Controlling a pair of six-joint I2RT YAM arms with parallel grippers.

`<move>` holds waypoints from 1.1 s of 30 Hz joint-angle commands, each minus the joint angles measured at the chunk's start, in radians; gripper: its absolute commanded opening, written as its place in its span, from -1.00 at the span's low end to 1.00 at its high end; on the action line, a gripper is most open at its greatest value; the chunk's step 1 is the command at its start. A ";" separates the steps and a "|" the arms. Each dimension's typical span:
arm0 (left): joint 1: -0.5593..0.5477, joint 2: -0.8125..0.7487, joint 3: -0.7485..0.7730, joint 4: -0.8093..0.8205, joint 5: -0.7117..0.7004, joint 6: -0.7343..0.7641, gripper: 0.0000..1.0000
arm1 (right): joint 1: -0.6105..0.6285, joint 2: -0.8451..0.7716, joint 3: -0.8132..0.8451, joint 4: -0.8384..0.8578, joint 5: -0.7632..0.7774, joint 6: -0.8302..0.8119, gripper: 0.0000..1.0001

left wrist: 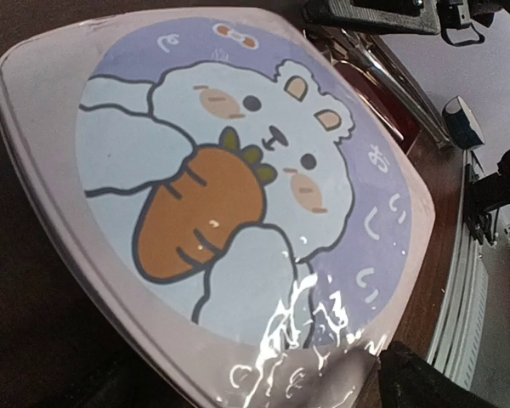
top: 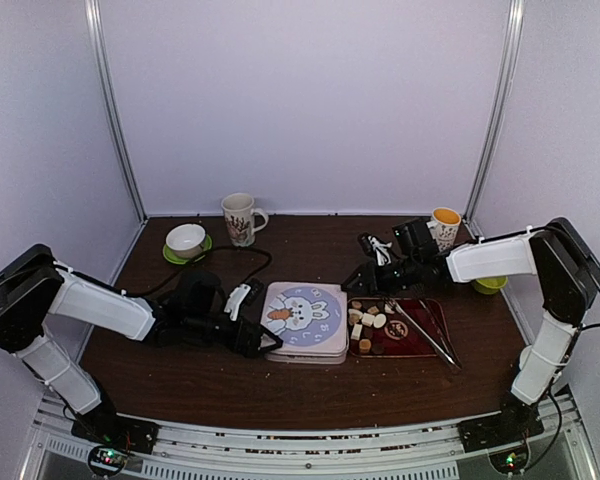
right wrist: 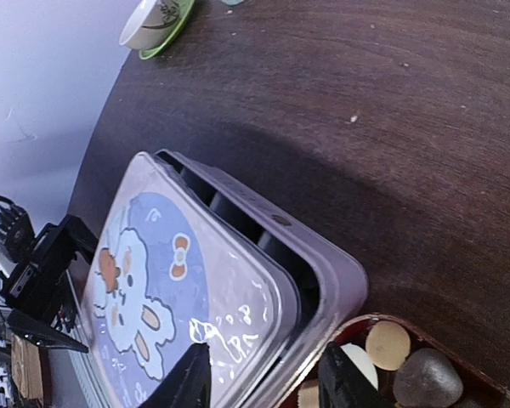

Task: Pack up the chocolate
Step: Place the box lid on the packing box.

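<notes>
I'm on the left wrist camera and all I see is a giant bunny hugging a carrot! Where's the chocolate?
Observer: The chocolate is in a dark red tray, just right of that bunny box.
Operator: Is the box shut?
Observer: Not fully. The right wrist view shows a dark gap under the lid along one edge.
Operator: What's the other arm doing?
Observer: The right gripper hovers open over the box's edge beside the tray, holding nothing.
</notes>
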 commanded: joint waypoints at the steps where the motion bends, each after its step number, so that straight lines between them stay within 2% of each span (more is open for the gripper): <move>1: -0.007 -0.007 0.025 0.003 -0.023 -0.005 0.93 | -0.009 -0.028 0.045 -0.091 0.107 -0.075 -0.03; 10: -0.009 -0.038 0.025 -0.025 -0.074 -0.006 0.95 | -0.009 -0.050 0.094 -0.139 0.162 -0.101 0.31; 16: -0.014 -0.091 0.035 -0.078 -0.140 -0.014 0.96 | -0.009 -0.101 0.102 -0.160 0.228 -0.110 0.43; 18: -0.015 -0.122 0.036 -0.105 -0.166 -0.009 0.96 | -0.009 -0.135 0.090 -0.154 0.273 -0.112 0.58; 21: -0.015 -0.167 0.052 -0.172 -0.200 0.001 0.96 | -0.009 -0.194 0.077 -0.157 0.329 -0.114 0.97; 30: -0.015 -0.314 0.083 -0.316 -0.271 0.042 0.96 | -0.010 -0.318 0.092 -0.242 0.490 -0.099 1.00; 33: -0.015 -0.360 0.094 -0.365 -0.289 0.057 0.96 | -0.009 -0.380 0.113 -0.305 0.589 -0.158 1.00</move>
